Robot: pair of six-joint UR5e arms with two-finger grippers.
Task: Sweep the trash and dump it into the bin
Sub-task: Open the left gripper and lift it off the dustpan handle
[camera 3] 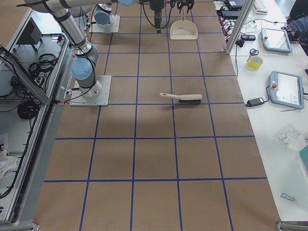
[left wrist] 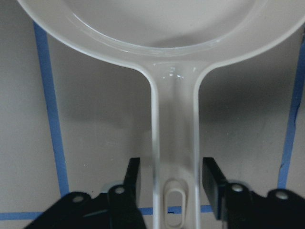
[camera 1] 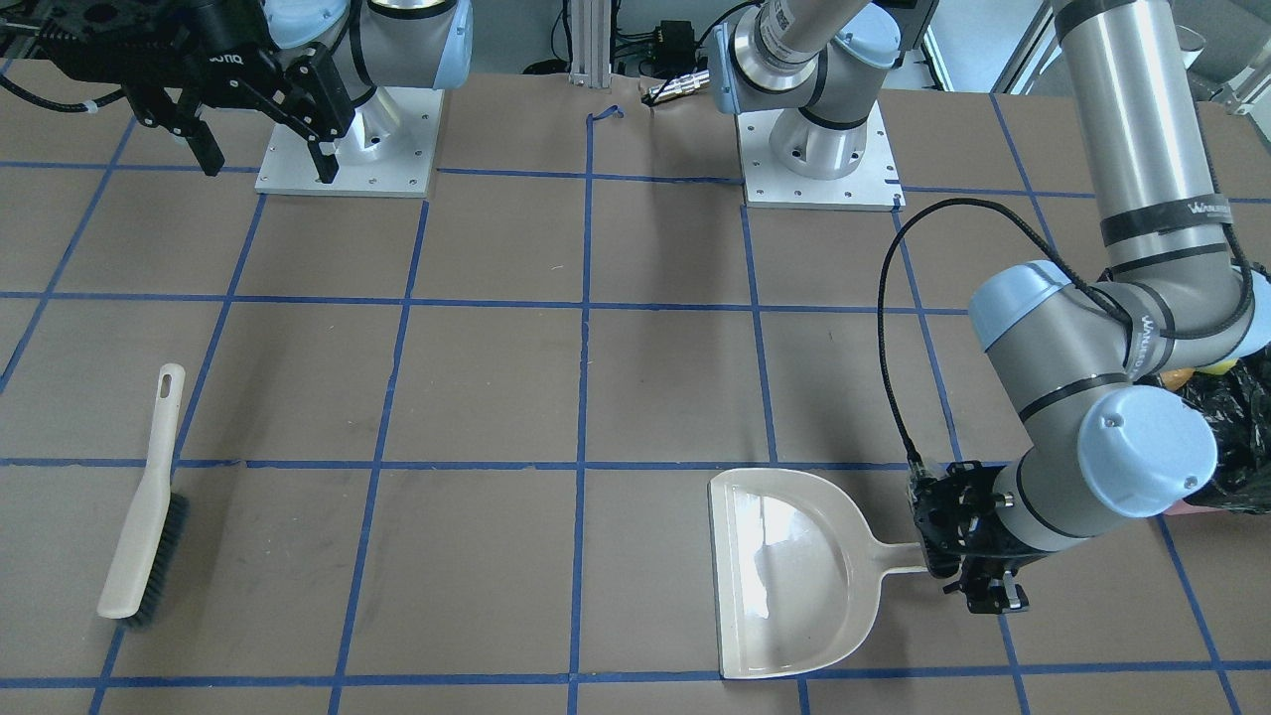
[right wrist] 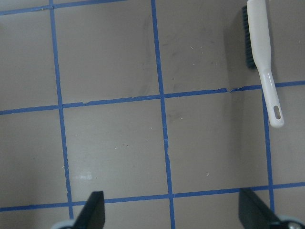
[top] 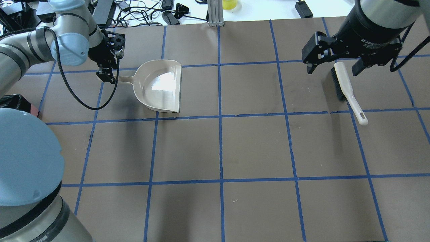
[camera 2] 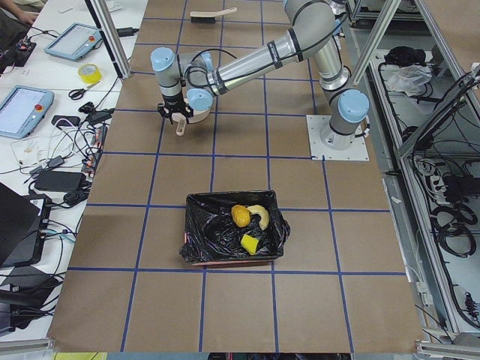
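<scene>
Three trash pieces (camera 2: 240, 217) lie in your bin (camera 2: 196, 238) at the bench's left end. Left claw (left wrist: 171, 164) straddles the dustpan handle (left wrist: 174, 129), jaws apart; handle axis points sideways. Right claw (right wrist: 171, 194) gapes, raised clear of the brush (right wrist: 259, 52).

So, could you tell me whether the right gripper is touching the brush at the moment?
Apart. The front-facing view shows the right gripper hanging open above the table, with the brush lying flat several grid squares away.
</scene>
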